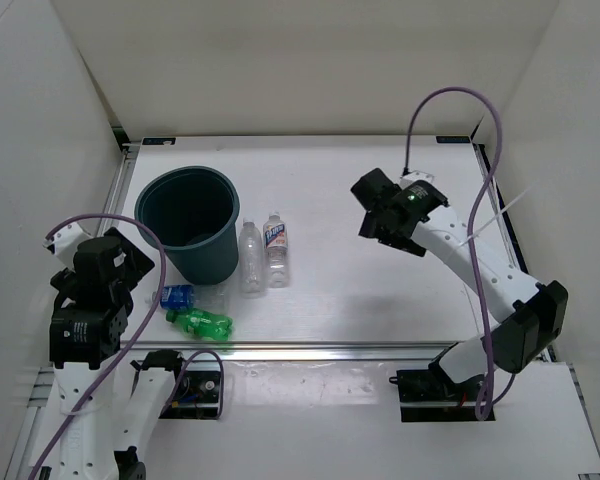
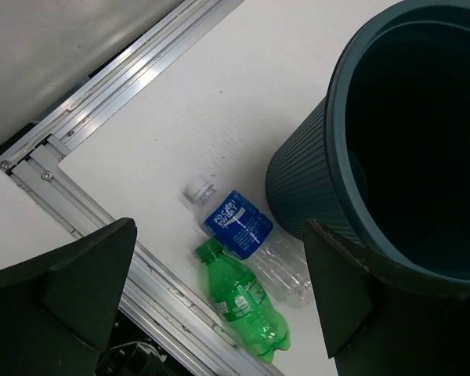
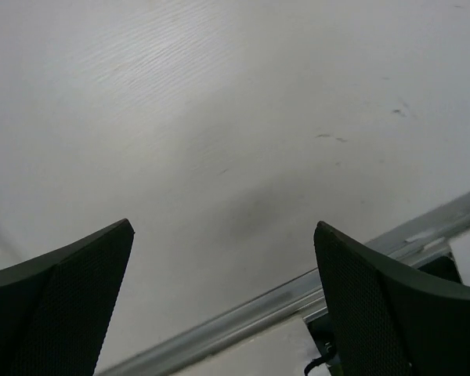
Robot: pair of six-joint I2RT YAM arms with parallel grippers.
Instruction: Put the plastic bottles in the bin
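Four plastic bottles (image 1: pixel 202 323) on the white table (image 1: pixel 380 290), all outside the bin (image 1: pixel 205 262). Found the bin upright at the far left, mouth open upward, wall ribbed and dark teal. Observed two clear white-capped bottles just right of it, apparently lying flat side by side: the plain clear bottle (image 1: pixel 251 262) nearer the bin, the white-blue labelled bottle (image 1: pixel 276 248) just beyond. Long axes parallel, running near to far, caps toward the far edge. Recorded the other pair by the near side of the bin's base: the blue-labelled bottle (image 2: pixel 236 223) close to the bin wall, the green bottle (image 2: pixel 247 301) alongside it, next to the metal rail (image 2: pixel 78 207) at the table's near edge. Long axes roughly left to right in the top view, slightly skewed to one another, both caps toward the left. Cannot tell whether the two touch. Left gripper (image 2: pixel 219 227) raised over the near-left corner, this pair in view between its fingers, jaws spread wide, holding nothing. Right gripper (image 3: pixel 223 225) well apart over bare table on the right half, jaws likewise wide, nothing between them but table surface
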